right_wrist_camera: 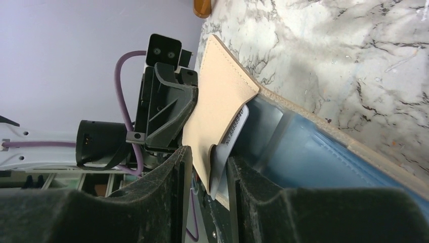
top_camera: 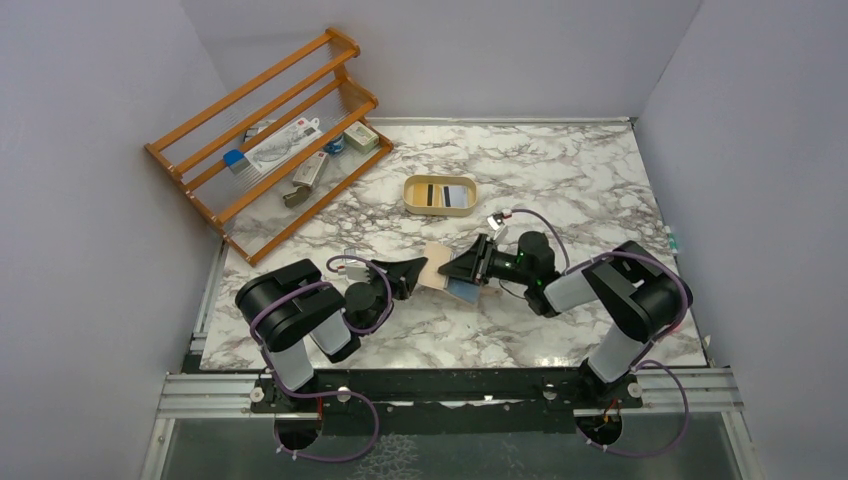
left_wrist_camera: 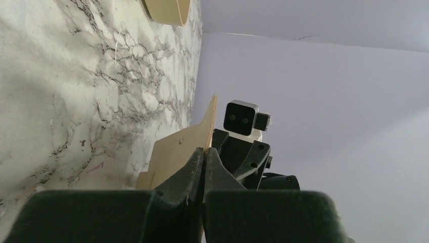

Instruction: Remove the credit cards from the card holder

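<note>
**Card Holder Held Open as Another Card Is Reached For**

A small tan-beige leather card holder (right_wrist_camera: 222, 86) is held raised above the white-and-grey marbled surface (top_camera: 560, 180), near its middle, between the two arms. One edge of the leather is pinched by the left tool (left_wrist_camera: 204, 154), whose fingers are pressed together on it.

From the opposite side, the right tool (right_wrist_camera: 208, 154) has been set astride the holder's loose tan flap and a whitish credit card with printed lettering (right_wrist_camera: 233, 132). The card stands part-way out of a pocket beside the pale blue lining (right_wrist_camera: 313, 157). The right fingers are narrowly spread with flap and card between them. Whether they are actually pressed onto the card cannot be told from the wrist view.

Beyond the holder, well apart from it, an oval cream-yellow tray (top_camera: 412, 190) is seen on the surface. Two cards lie flat inside it: one with a black magnetic stripe (top_camera: 432, 195) and a light blue one (top_camera: 457, 195).

The job is judged to be partly done, with those two cards out and at least the whitish card left in the holder. Whether more cards are tucked deeper in the pockets cannot be seen. It is also judged that the flap caught alongside the card may hinder a clean pull.
</note>
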Available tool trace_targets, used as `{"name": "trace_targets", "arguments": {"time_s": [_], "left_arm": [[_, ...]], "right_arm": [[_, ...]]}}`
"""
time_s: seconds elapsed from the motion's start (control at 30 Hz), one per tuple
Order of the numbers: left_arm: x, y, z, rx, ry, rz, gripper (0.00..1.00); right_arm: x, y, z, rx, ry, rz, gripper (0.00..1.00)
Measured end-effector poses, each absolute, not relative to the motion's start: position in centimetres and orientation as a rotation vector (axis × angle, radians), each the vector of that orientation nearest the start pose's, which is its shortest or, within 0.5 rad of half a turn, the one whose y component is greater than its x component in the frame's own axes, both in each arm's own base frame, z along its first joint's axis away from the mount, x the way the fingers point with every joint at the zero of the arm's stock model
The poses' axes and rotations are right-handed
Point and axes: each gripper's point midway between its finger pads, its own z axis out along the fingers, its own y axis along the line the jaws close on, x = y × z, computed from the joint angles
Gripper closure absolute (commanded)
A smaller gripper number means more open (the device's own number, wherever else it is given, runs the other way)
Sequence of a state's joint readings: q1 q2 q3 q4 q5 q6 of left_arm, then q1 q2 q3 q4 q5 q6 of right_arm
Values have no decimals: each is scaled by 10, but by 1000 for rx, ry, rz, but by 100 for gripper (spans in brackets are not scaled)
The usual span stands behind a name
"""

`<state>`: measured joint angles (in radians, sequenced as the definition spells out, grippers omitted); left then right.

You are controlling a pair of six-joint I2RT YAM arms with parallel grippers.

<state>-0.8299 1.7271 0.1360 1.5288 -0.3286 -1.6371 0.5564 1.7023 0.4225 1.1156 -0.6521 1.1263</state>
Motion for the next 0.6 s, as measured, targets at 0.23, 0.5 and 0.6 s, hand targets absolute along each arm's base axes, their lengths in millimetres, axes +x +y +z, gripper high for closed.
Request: {"name": "trace_targets", "arguments": {"time_s": [0.23, 0.5, 0.6], "left_arm": [[262, -261, 115, -1004, 1611, -1560, 100], [261, -262, 115, -1002, 1613, -1563, 100], [261, -262, 115, -1001, 1614, -1564, 100]], "right_arm": [[244, 301, 109, 46, 2056, 1684, 64], [247, 297, 113, 69, 2020, 1691, 66], [247, 296, 114, 76, 2012, 1692, 69]]}}
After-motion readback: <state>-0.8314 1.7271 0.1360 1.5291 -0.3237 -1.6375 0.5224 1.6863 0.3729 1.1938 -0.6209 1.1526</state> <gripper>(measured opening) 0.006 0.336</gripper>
